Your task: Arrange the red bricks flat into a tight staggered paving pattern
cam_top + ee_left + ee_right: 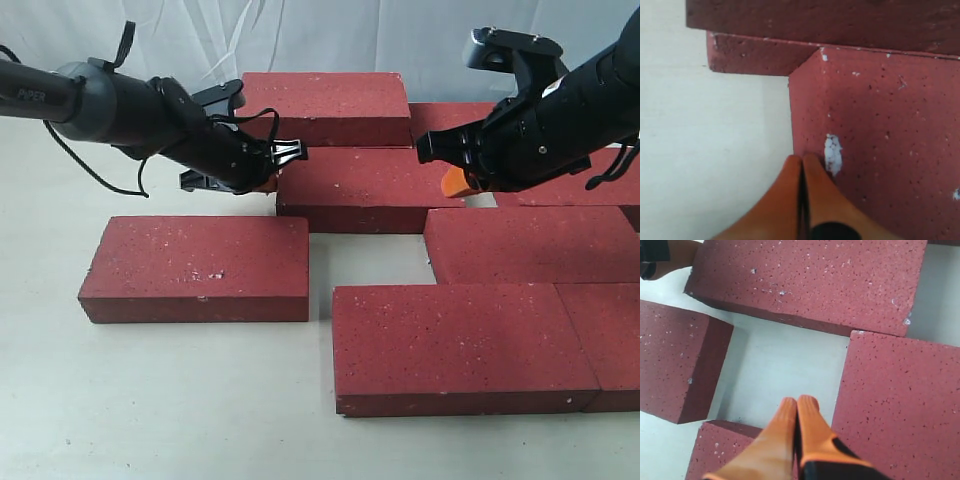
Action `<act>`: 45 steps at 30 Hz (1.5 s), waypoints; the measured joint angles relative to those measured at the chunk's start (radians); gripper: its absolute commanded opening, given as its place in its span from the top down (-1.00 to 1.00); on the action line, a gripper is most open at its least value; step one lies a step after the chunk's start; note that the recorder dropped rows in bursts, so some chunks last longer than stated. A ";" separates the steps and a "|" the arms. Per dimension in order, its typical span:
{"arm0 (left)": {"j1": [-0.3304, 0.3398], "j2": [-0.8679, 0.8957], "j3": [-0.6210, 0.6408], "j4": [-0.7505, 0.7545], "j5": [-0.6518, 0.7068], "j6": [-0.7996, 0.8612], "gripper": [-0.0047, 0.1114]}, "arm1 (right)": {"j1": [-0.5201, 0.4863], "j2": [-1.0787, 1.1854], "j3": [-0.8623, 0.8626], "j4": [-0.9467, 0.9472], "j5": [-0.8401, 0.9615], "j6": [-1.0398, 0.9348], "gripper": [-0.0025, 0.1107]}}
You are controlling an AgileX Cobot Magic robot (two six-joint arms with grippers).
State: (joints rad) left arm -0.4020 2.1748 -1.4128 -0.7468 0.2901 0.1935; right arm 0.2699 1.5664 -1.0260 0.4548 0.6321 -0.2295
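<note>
Red bricks (465, 345) are lying flat on the table (150, 400), gaps open in front. Middle brick (365, 190) is being touched at its end corner by the clenched, empty left pincer (801, 162): skew risk. Right pincer (796, 402), clenched empty, is being held over a gap: jam risk.

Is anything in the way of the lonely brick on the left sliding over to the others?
Nothing I can see. Only bare table lies between the lone brick and the front brick. The left gripper is farther back, at the middle brick's end.
</note>
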 measured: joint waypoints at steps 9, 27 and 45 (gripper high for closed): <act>-0.018 0.000 0.000 -0.006 -0.021 0.004 0.92 | 0.000 0.000 0.000 0.000 0.000 0.000 0.96; -0.065 0.004 0.000 -0.023 -0.084 0.005 0.92 | 0.000 0.000 0.000 0.000 -0.002 0.000 0.96; -0.104 0.004 0.000 -0.035 -0.144 0.005 0.92 | 0.000 0.000 0.000 0.000 -0.003 0.000 0.96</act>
State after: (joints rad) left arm -0.5061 2.1783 -1.4128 -0.7818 0.1464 0.1985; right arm 0.2699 1.5664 -1.0260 0.4548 0.6294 -0.2295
